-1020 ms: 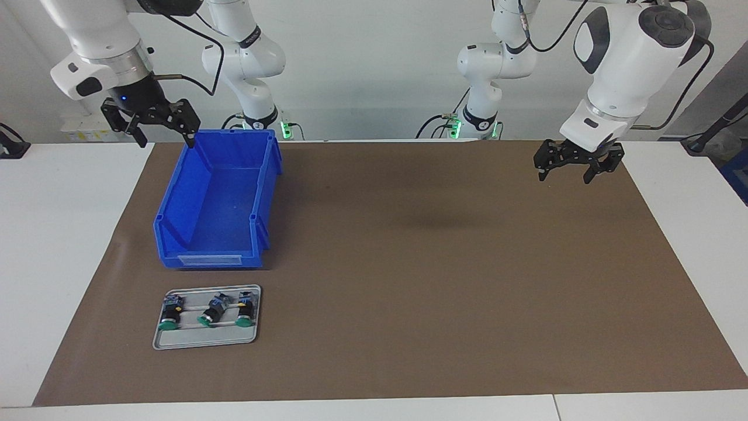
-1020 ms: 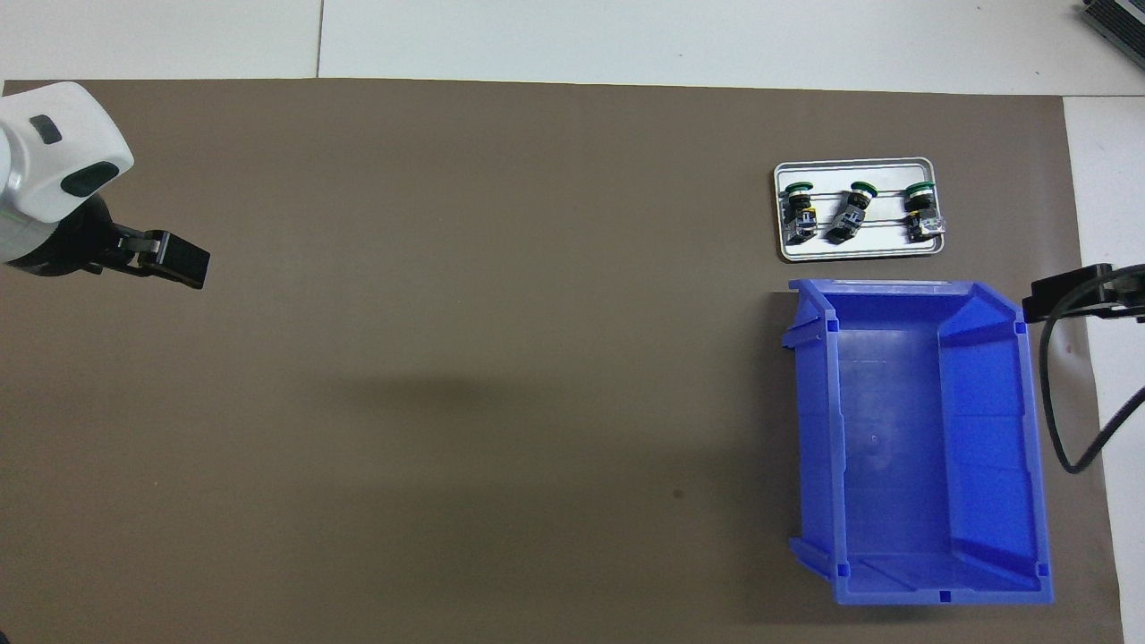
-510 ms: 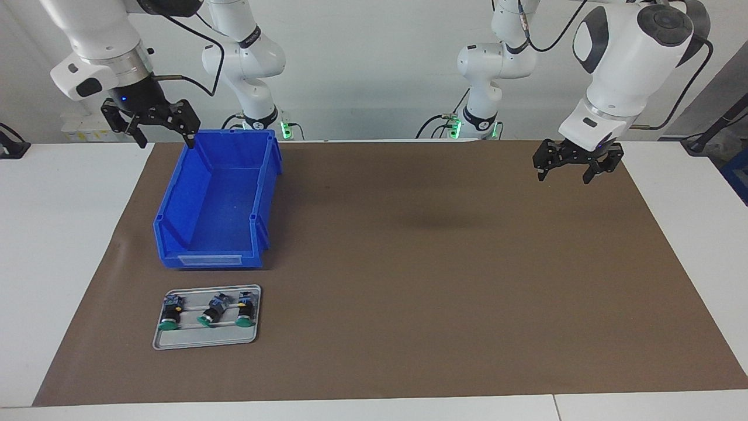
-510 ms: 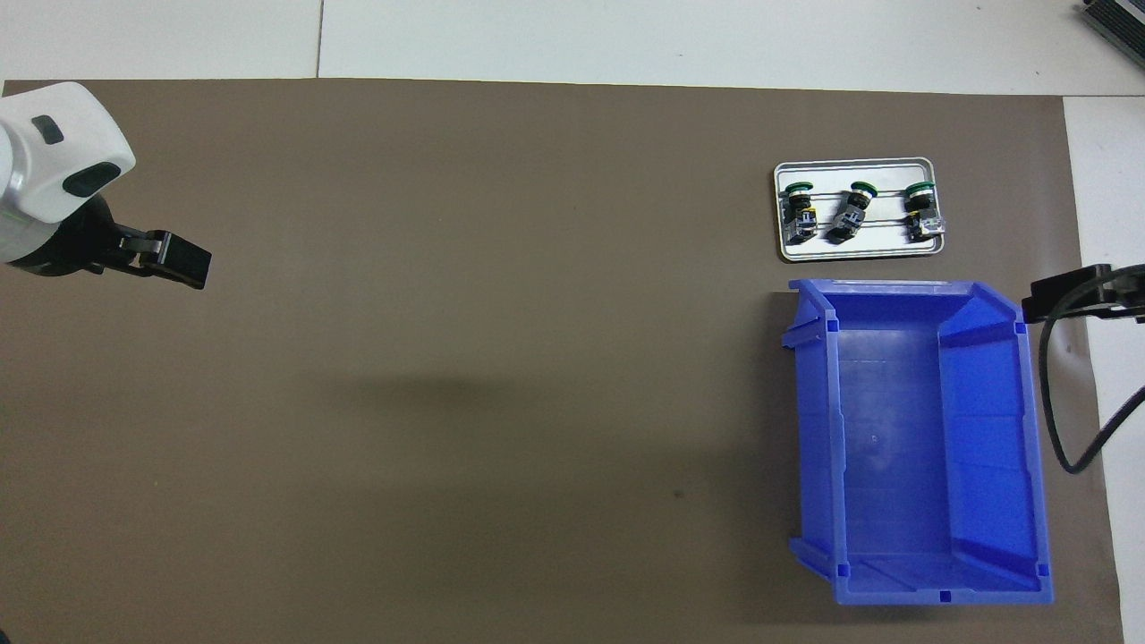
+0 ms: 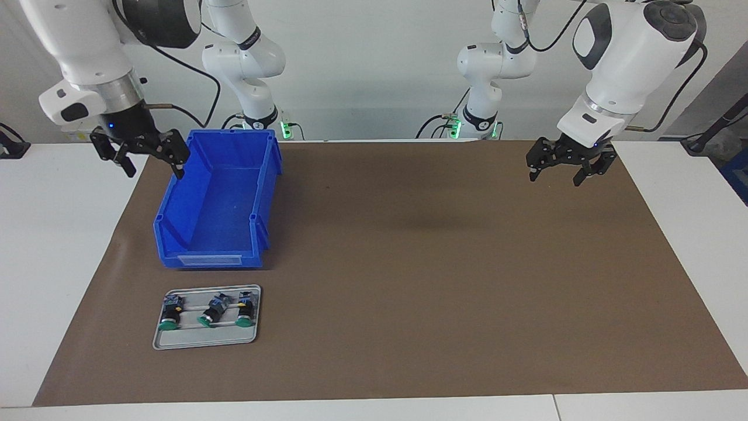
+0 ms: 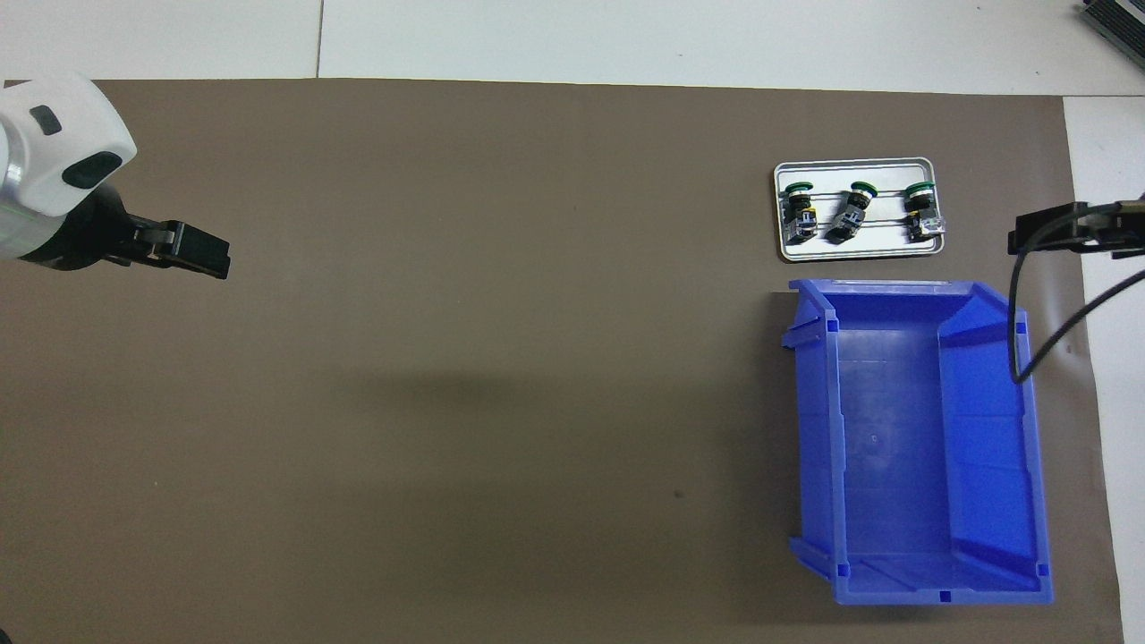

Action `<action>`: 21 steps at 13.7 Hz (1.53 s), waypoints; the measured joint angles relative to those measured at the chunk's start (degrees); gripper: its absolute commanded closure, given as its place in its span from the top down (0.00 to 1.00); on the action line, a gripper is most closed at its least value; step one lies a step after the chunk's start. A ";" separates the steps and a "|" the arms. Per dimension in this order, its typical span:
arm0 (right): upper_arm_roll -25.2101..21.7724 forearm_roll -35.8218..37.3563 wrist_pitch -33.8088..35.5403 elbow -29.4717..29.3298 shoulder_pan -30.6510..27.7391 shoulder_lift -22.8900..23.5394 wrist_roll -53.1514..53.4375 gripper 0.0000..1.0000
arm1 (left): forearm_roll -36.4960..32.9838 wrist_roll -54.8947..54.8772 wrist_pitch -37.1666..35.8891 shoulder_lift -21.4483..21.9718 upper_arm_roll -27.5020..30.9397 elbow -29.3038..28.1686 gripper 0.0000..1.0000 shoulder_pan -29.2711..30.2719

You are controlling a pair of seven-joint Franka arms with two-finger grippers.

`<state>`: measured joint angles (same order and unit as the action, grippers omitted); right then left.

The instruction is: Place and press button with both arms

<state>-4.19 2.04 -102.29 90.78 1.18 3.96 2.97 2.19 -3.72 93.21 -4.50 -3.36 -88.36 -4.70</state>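
Landmark: blue bin, empty, on the brown mat at the right arm's end of the table.

Right gripper hangs in the air high up by the bin's end nearest the tray, over the mat's edge; fingers spread, holding nothing. In the overhead view the right gripper is cut off at the frame edge, only one black finger block and a cable loop showing, so the fingers can't be read there.

Left gripper hangs over the mat well apart from the bin, toward the left arm's end; fingers spread, empty. Overhead shows the left gripper side-on, with its wrist partly out of frame.

Tray, grey metal, sits on the mat just beside the bin, farther from the robots than it. Three buttons lie on their sides in it in a row: one button at the outer end, middle button, third button. Green caps point away from the robots. Rear parts show blue and yellow bits, detail hard to make out. Middle one lies slightly skewed. Both grippers well apart from the tray.
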 measured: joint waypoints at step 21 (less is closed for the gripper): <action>0.07 -5.37 -26.59 -4.67 1.10 31.39 18.19 0.98 | 0.17 0.05 -2.27 0.99 0.70 -1.31 1.00 2.27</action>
<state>-4.13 -3.33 -128.89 86.11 2.28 35.35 21.15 2.35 -3.67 90.93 -3.50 -2.66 -89.67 -2.44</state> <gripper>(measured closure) 0.004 0.000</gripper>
